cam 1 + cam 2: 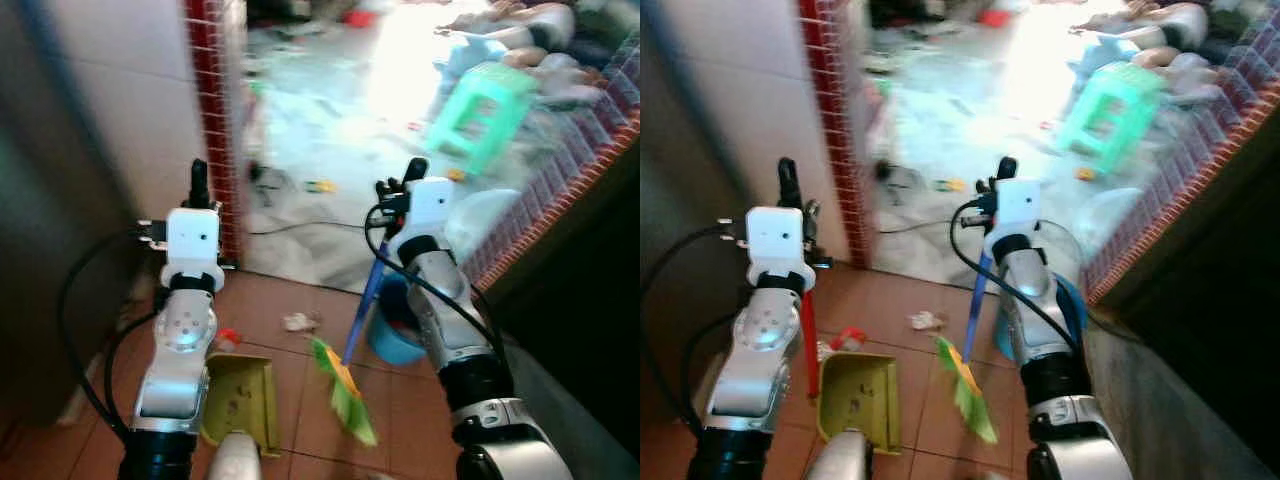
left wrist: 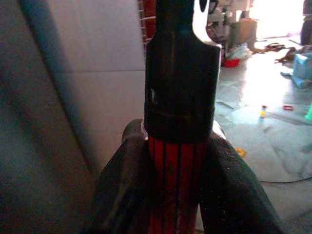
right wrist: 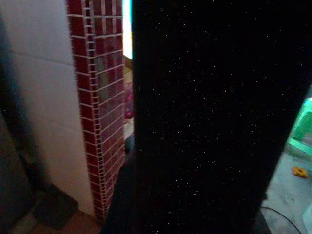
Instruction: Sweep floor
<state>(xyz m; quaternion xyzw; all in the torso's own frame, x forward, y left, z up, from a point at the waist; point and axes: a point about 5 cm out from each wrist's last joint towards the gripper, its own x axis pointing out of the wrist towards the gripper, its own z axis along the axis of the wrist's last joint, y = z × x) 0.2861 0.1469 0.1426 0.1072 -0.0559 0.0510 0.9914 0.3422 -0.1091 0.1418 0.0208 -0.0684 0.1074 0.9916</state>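
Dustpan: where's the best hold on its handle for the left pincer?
Grip the red shaft just under the black cap, coming in level from the robot's side, as the left pincer does. The handle stands upright, and the wider cap blocks slipping.

A yellow-green dustpan (image 1: 862,398) has a red, black-striped handle (image 2: 175,185). The broom (image 1: 343,392) is green and yellow on a blue stick (image 1: 364,300). The stool (image 1: 480,112) is mint green.

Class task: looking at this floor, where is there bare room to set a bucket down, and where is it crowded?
Bare tile lies between the yellow dustpan and the green broom head. Beyond the red brick pillar, the pale floor is littered; the green stool and blue basin crowd the right.
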